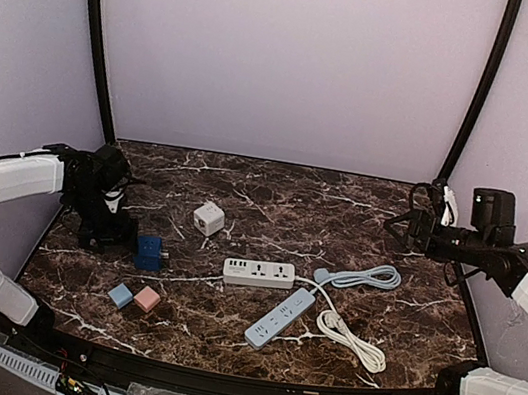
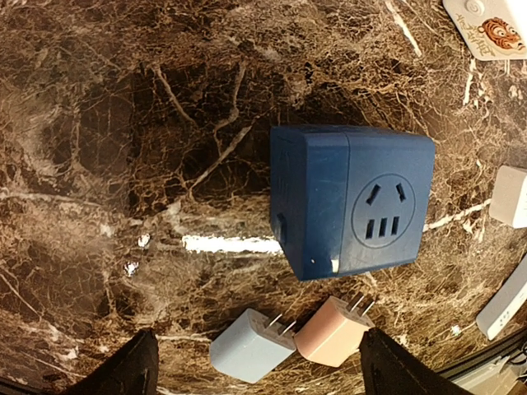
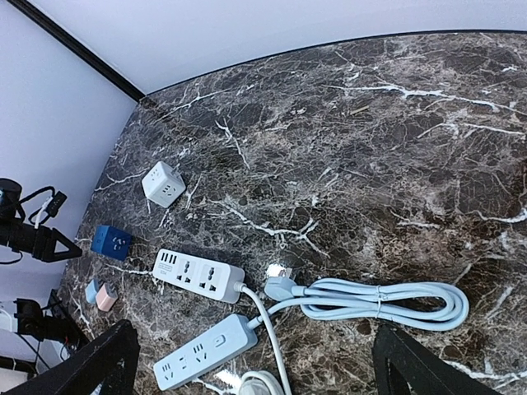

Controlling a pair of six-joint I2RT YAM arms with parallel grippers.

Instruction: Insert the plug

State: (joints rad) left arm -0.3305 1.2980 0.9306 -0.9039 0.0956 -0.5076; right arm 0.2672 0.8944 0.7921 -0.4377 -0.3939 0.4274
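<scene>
So the left gripper is hovering low over the left side of the marble table, with its jaws standing wide apart and nothing in them. Its fingers are poking in at the bottom corners of the wrist view, which is looking straight down at the dark blue socket cube sitting on the table just past the fingertips. A small light blue adapter and a pink adapter are lying side by side, touching, with their prongs pointing toward the cube.

The right gripper is hanging up high on the right side, also fully spread and empty.

The pale blue plug is lying loose on the table at the end of its coiled cable, just beside the right end of the white power strip and not in any socket. A pale blue power strip is lying near it, and a white socket cube is sitting further back.
</scene>
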